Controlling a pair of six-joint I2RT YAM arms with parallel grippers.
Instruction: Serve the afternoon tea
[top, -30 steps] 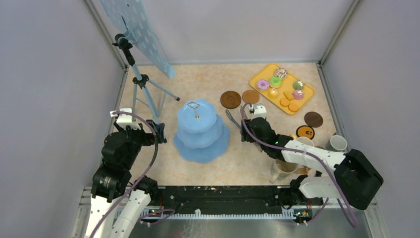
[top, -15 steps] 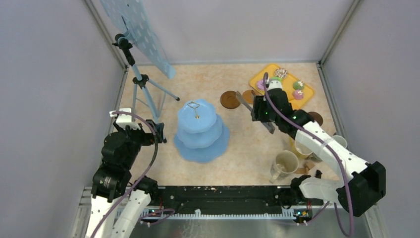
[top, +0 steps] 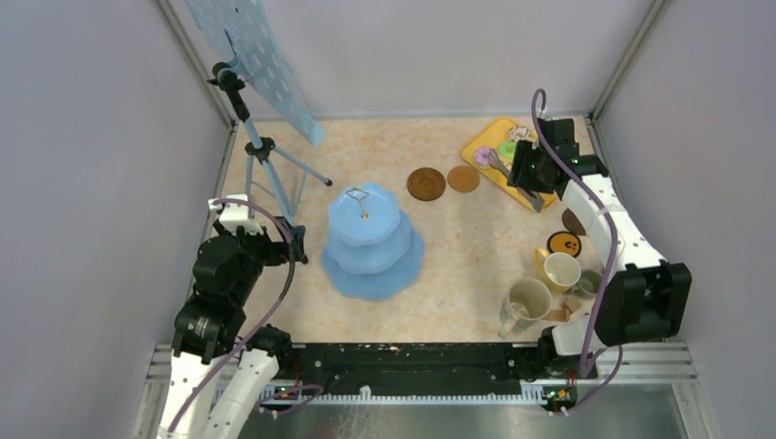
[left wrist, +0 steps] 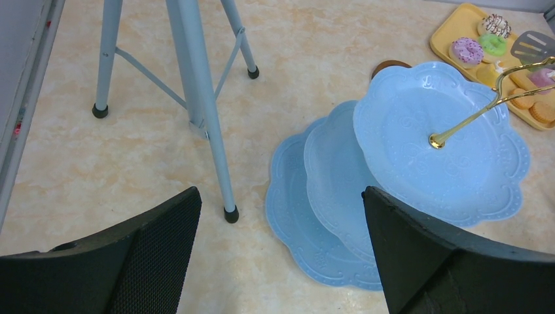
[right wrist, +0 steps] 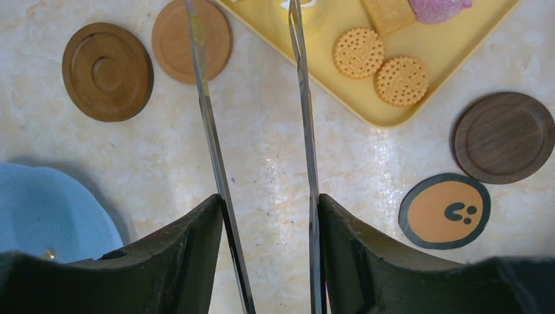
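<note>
My right gripper (right wrist: 268,209) is shut on the metal tongs (right wrist: 209,131), one finger pressing each arm. The tong tips reach over the yellow tray (right wrist: 366,114), next to two orange biscuits (right wrist: 358,52) and a pink cupcake (right wrist: 435,8). From above, the right gripper (top: 529,169) hovers at the tray (top: 476,146), where a purple donut (top: 485,155) shows. The beige mug (top: 529,300), yellow mug (top: 560,271) and grey mug (top: 590,282) stand near right. My left gripper (left wrist: 281,255) is open and empty, beside the blue tiered stand (left wrist: 419,150).
Brown coasters (top: 425,183) (top: 463,178) lie left of the tray, another (top: 572,222) and an orange one (top: 565,244) below it. A tripod (top: 261,155) carrying a blue board stands at back left. The tiered stand (top: 371,242) fills the middle.
The right arm has swung from the table's middle up and right to the yellow tray, carrying the tongs. The left arm has barely moved.
</note>
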